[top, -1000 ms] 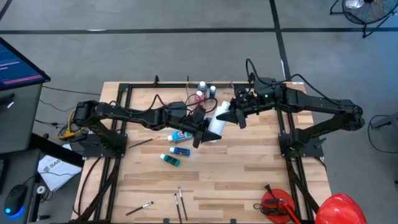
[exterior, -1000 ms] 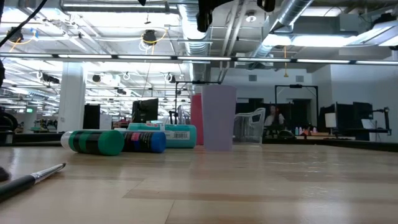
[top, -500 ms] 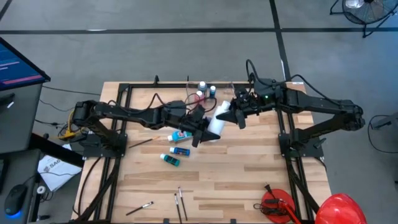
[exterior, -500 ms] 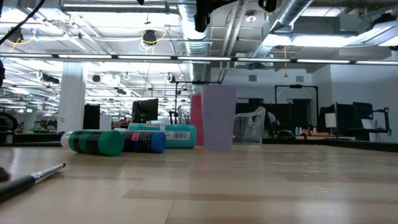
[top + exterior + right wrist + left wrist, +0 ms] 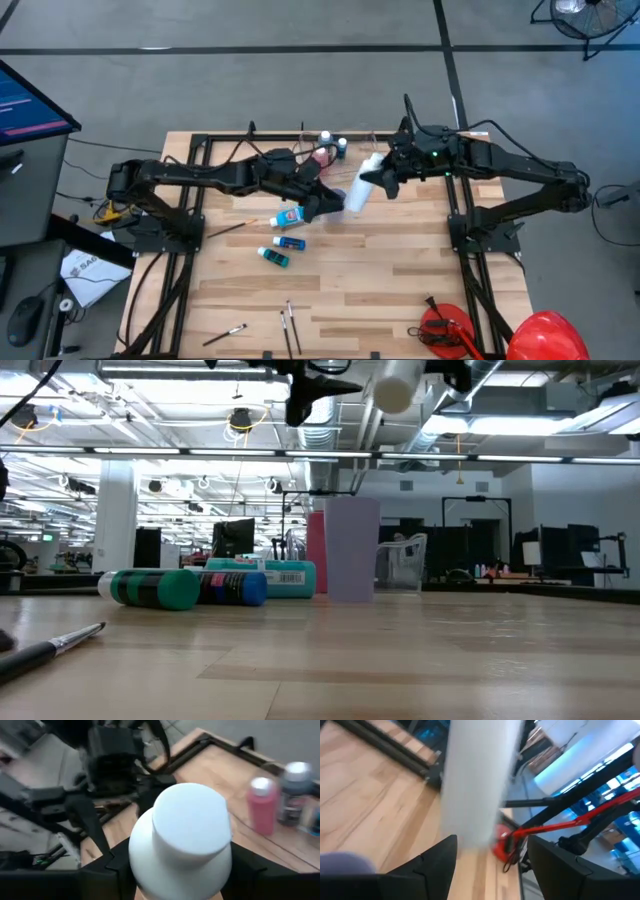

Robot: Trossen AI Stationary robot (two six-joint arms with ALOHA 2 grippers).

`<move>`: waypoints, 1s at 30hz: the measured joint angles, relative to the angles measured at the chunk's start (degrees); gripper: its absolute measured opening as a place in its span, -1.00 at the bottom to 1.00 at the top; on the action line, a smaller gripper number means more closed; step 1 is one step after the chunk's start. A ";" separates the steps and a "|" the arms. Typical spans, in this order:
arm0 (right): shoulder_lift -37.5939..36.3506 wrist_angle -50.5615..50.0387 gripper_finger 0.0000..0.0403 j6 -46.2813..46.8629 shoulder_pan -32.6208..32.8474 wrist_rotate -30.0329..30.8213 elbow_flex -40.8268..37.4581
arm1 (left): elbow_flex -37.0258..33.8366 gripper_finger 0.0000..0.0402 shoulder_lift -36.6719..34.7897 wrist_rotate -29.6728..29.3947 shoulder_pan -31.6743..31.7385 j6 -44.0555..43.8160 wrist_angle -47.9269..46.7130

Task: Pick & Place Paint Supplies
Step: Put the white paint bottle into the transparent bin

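A large white-capped bottle (image 5: 356, 190) hangs tilted above the table's middle, with my right gripper (image 5: 378, 180) shut on it. In the low view the bottle (image 5: 394, 384) shows at the top edge. My left gripper (image 5: 325, 205) is open just left of the bottle's lower end (image 5: 476, 820), its fingers spread beside that end. On the table lie a teal tube (image 5: 289, 217), a blue bottle (image 5: 290, 242) and a green bottle (image 5: 273, 257) on their sides. Thin brushes (image 5: 290, 322) lie near the front edge. My right gripper pinches the bottle's body just under its shoulder (image 5: 139, 862) between its two fingers, one on each side. It comes from the table's right, slanting down, and lies across the bottle. The bottle is lifted clear and tilted, its white cap (image 5: 190, 820) higher and toward the far edge.
A blue-purple cup (image 5: 351, 550) stands mid-table under the grippers. A red bottle (image 5: 322, 155) and a dark one (image 5: 342, 147) stand by the clear tub (image 5: 401, 563) at the far edge. Another brush (image 5: 225, 228) lies left; red tools (image 5: 445, 330) sit front right.
My right gripper has drawn the white bottle a little toward the table's far and right side and tipped it, so it now shows at the top of the low view. My left gripper has swung a little toward the far edge, beside the bottle's lower end.
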 joint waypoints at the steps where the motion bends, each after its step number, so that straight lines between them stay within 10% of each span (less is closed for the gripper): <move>1: -0.24 -0.66 -0.04 0.05 -0.12 0.53 -0.01 | 0.00 0.17 -0.48 -0.05 0.56 0.36 -0.87; 30: 7.88 2.65 -0.04 -3.74 -7.05 24.33 0.21 | -2.30 0.14 -15.33 -8.00 7.67 10.83 -12.62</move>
